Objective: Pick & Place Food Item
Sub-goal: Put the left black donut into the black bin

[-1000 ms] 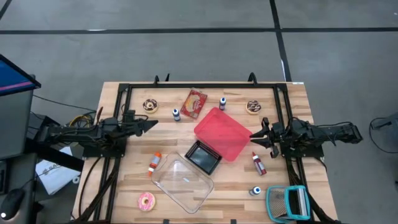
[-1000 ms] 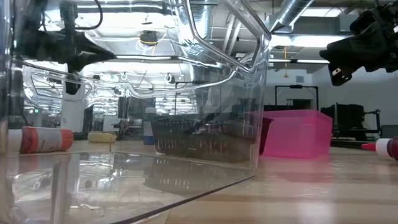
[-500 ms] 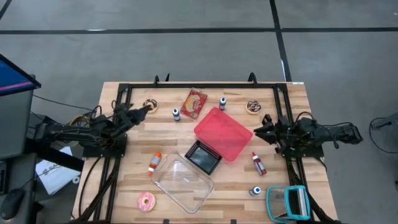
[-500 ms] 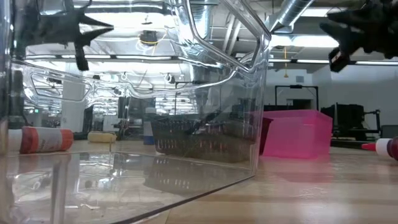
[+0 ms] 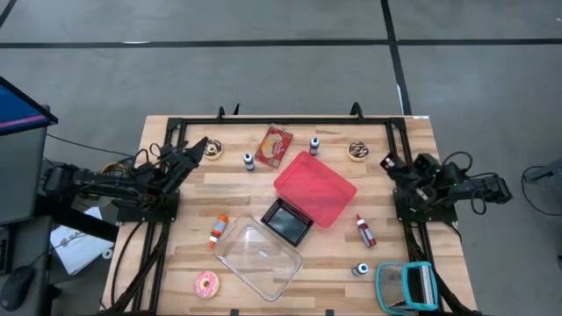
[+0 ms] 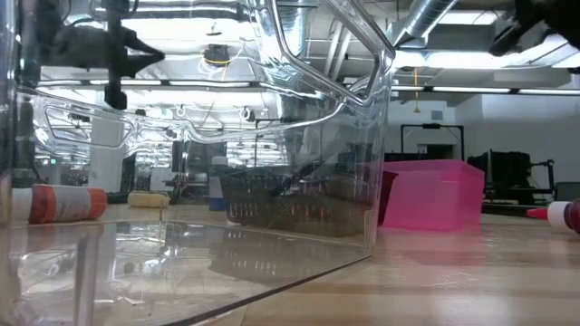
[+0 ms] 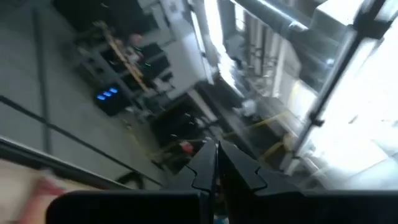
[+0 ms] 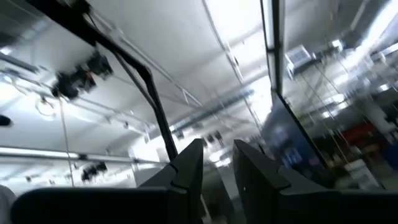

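i am only at the approach, my left pincer (image 5: pixel 200 146) pressed together and empty just short of the chocolate donut (image 5: pixel 212 148) ahead of its tips, my right pincer (image 5: pixel 386 163) partly open; next i must spread and descend.

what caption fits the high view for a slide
Both arms raised at the table edges, pink tray and clear tub mid-table, doughnuts untouched.
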